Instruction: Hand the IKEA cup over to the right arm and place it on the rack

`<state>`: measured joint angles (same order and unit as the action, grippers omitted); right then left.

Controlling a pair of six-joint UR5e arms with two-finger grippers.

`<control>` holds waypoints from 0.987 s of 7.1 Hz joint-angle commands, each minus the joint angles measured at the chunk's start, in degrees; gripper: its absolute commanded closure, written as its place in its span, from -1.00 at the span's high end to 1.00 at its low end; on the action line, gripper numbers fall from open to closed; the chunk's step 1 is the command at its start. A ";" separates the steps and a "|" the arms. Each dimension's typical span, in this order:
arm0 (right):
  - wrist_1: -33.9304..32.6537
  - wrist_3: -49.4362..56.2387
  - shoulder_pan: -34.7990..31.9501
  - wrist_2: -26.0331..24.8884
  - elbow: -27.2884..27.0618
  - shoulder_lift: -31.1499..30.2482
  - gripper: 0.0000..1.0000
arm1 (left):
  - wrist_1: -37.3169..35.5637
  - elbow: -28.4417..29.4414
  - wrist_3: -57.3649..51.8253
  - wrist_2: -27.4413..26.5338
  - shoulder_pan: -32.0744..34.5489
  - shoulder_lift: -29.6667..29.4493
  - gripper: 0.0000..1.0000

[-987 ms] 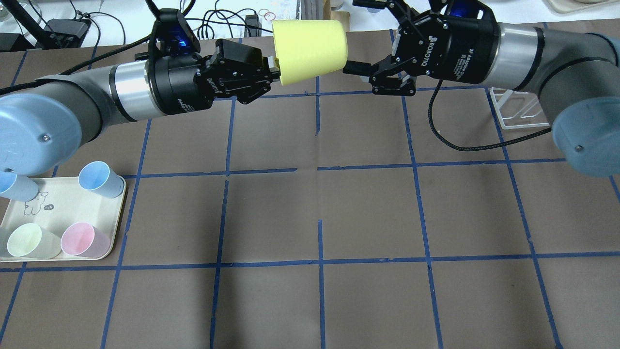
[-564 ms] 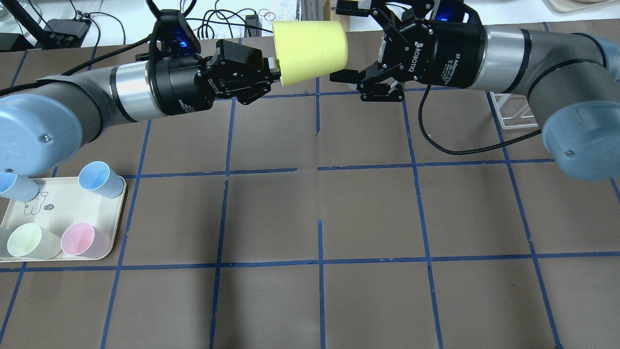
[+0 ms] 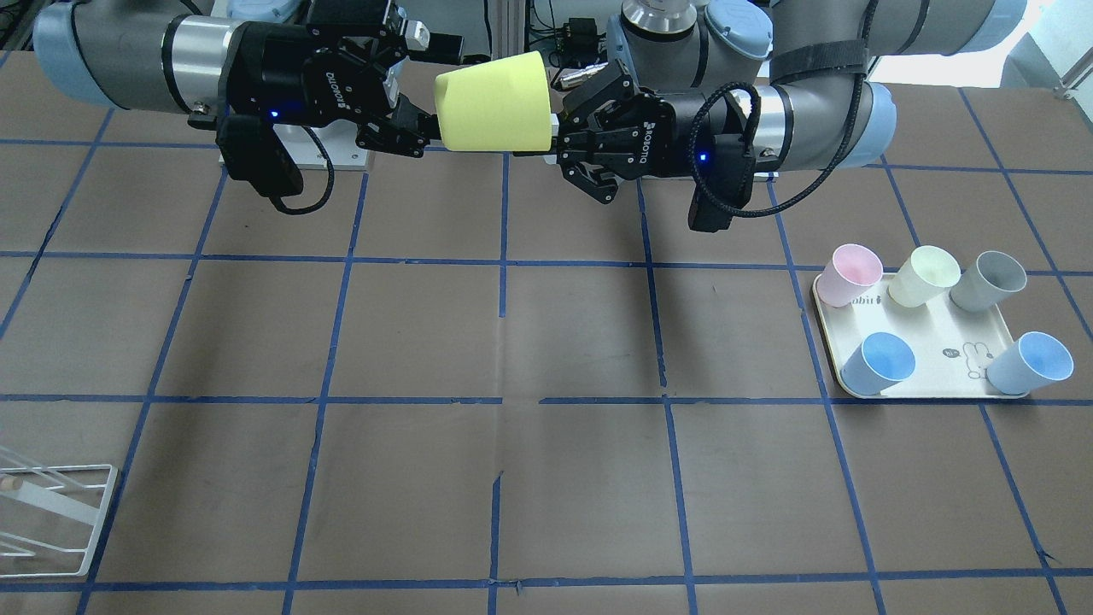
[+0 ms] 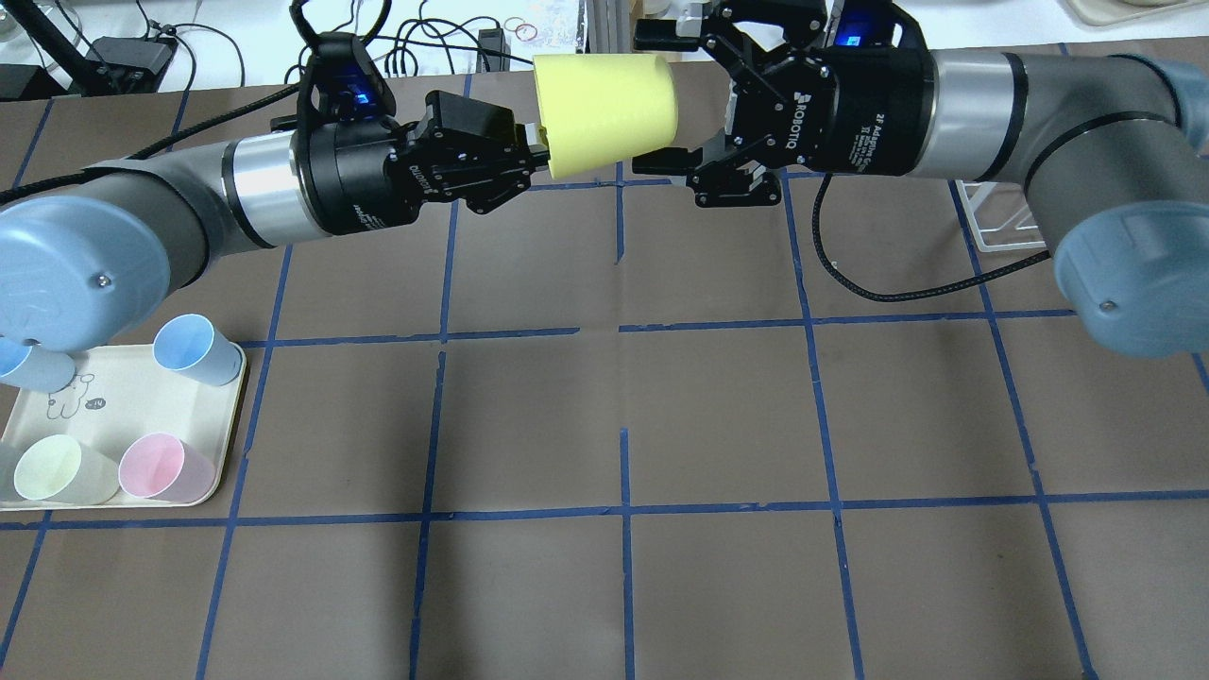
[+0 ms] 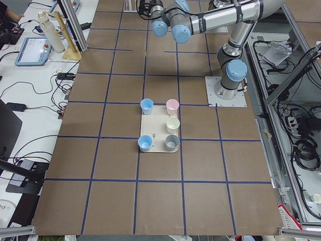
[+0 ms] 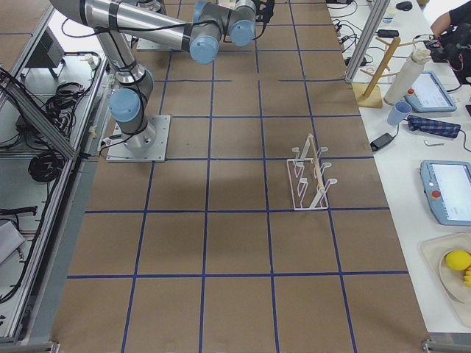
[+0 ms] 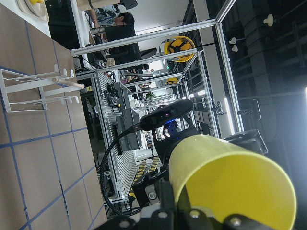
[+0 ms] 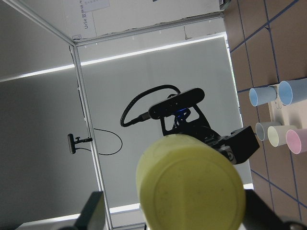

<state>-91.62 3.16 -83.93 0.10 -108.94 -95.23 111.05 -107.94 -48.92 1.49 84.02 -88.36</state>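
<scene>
1. Cream tray at the near left of the desk. Five pastel cups stand upright on it: two blue, one pink, one pale yellow, one grey.
2. White rack farther off on the right of the desk, partly behind the right arm.
3. Yellow cup farthest out, in the air on its side, mouth toward the left pincer, base toward the right pincer.
4. Left pincer pinches the yellow cup's rim.
5. Right pincer spread wide, fingers flanking the base end; the wrist view shows a gap on the left side only.
</scene>
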 commanded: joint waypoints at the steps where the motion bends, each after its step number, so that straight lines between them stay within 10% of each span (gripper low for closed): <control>1: -0.84 0.18 -0.10 -0.71 0.57 0.04 0.99 | -1.01 -0.78 0.14 0.01 0.00 0.03 -1.00; 7: -1.28 2.39 -0.10 -4.93 0.57 0.92 0.98 | -0.92 -0.17 2.25 0.71 0.00 0.29 -1.00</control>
<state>-93.30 5.44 -84.02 -3.23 -108.47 -94.38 110.13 -108.15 -46.86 2.17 84.02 -88.18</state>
